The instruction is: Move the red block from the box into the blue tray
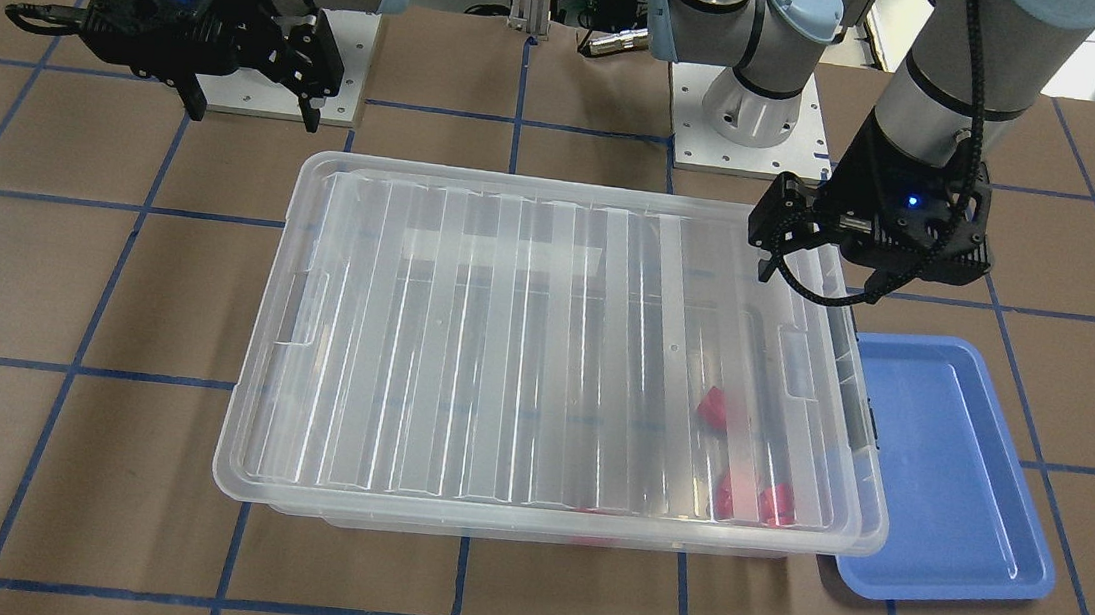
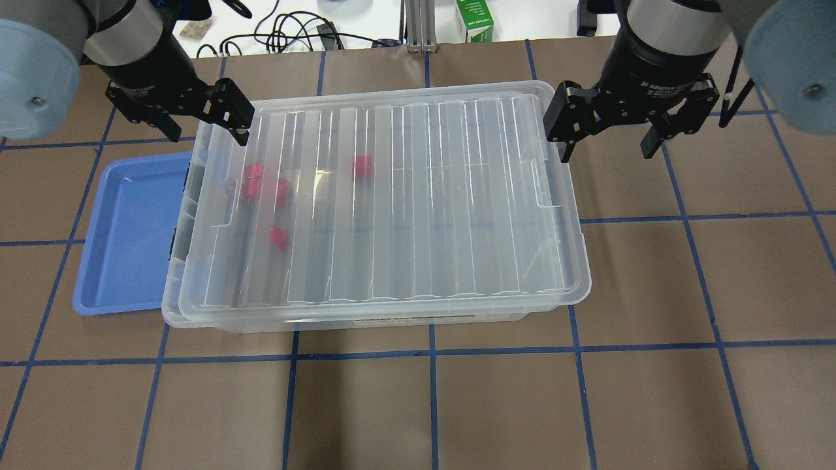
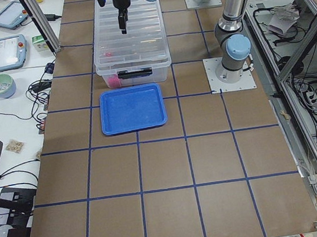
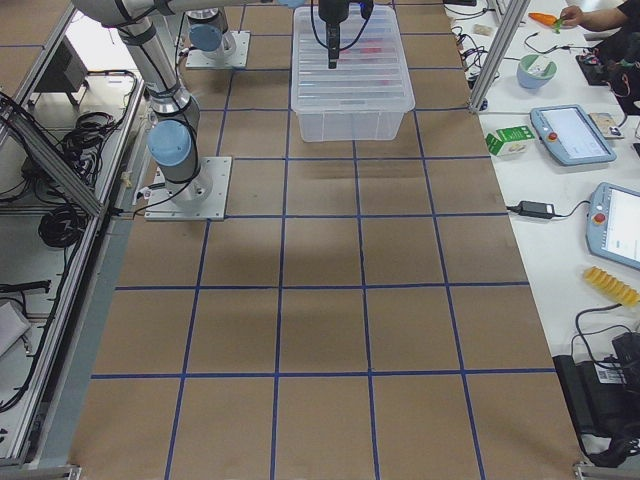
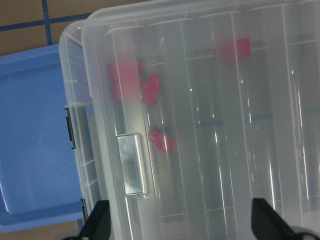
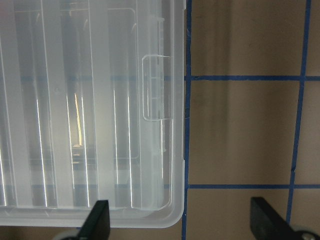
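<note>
My left hand (image 2: pixel 209 130) hangs spread, empty, over the box's (image 2: pixel 326 322) 10 o'clock corner; my right hand (image 2: pixel 606 153) likewise at 2. Red blocks (image 2: pixel 279 238) lie inside under the lid (image 2: pixel 457 196), toward 9; the tray (image 2: pixel 130 228) sits just beside there.

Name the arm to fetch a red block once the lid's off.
Left. The left end effector hangs over the end of the box holding the red blocks, beside the tray; the right end effector is opposite.

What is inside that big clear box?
At least four red blocks, blurred through the ribbed lid, mostly at the end beside the blue tray. The lid's glare hides any exact count.
</note>
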`<state>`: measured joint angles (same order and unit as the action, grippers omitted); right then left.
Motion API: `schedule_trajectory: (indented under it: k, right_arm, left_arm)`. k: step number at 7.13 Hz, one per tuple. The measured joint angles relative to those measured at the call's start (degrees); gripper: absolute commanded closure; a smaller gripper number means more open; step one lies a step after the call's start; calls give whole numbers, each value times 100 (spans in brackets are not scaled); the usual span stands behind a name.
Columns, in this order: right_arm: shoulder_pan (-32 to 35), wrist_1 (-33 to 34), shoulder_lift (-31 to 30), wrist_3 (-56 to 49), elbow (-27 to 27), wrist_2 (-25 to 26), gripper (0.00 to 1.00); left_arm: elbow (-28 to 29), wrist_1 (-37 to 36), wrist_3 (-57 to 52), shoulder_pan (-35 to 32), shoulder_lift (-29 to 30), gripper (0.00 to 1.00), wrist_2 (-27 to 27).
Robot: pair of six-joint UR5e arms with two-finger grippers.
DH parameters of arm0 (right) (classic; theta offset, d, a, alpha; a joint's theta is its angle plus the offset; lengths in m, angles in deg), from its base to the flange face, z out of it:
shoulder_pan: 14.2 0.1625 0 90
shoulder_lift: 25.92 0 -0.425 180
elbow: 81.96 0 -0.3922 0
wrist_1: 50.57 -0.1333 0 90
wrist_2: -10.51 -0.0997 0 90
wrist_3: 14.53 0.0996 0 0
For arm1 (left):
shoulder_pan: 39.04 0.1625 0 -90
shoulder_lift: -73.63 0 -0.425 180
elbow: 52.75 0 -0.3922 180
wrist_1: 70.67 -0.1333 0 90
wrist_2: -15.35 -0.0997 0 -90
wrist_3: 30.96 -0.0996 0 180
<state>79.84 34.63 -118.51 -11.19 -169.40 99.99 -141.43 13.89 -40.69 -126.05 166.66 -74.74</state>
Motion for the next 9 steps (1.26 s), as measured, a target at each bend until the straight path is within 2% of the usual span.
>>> schedule_trajectory:
  k: [3,5,8,9]
  right_arm:
    - [-3,4,13,-40,5,-5,0]
    - [-3,181,50,-56,-186,2,0]
    - [0,1692,660,-127,-1009,73,0]
    - [-2,1944,832,-133,-1162,109,0]
  left_arm:
    - [0,-1,5,0,8,0,0]
    - [0,-1,4,0,1,0,0]
    - [0,-7,-1,0,0,0,-2]
    - [0,-8,-2,0,1,0,-6]
